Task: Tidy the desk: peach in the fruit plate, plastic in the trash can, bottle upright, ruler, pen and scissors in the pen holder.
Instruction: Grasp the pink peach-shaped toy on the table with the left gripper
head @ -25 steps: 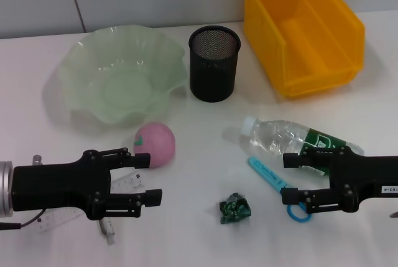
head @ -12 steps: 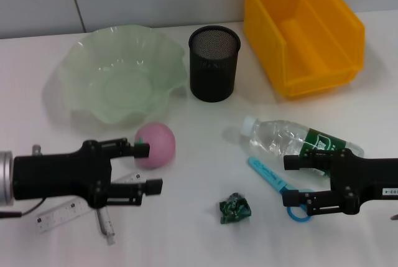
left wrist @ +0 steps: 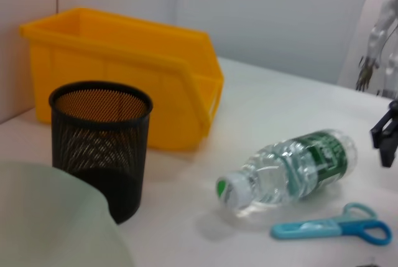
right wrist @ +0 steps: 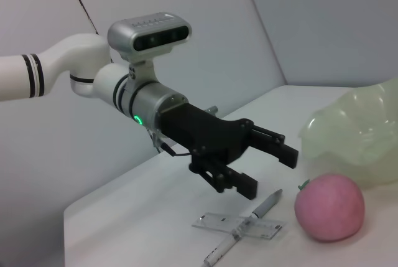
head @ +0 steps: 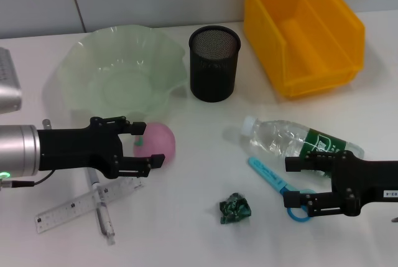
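The pink peach (head: 160,140) lies in front of the green fruit plate (head: 121,74). My left gripper (head: 151,144) is open, its fingers either side of the peach's left part; the right wrist view shows this gripper (right wrist: 270,170) a little above and apart from the peach (right wrist: 329,208). Nearer to me the clear ruler (head: 74,208) and pen (head: 102,211) lie crossed. The bottle (head: 286,137) lies on its side. My right gripper (head: 289,182) hangs open over the blue scissors (head: 268,175). Crumpled green plastic (head: 234,208) sits in front. The black mesh pen holder (head: 214,63) stands at the back.
A yellow bin (head: 301,27) serving as the trash can stands at the back right, beside the pen holder. In the left wrist view the pen holder (left wrist: 102,142), bin (left wrist: 124,68), bottle (left wrist: 286,170) and scissors (left wrist: 329,229) all show.
My left gripper has moved away from me, off the ruler and pen, up to the peach. The right gripper has hardly moved.
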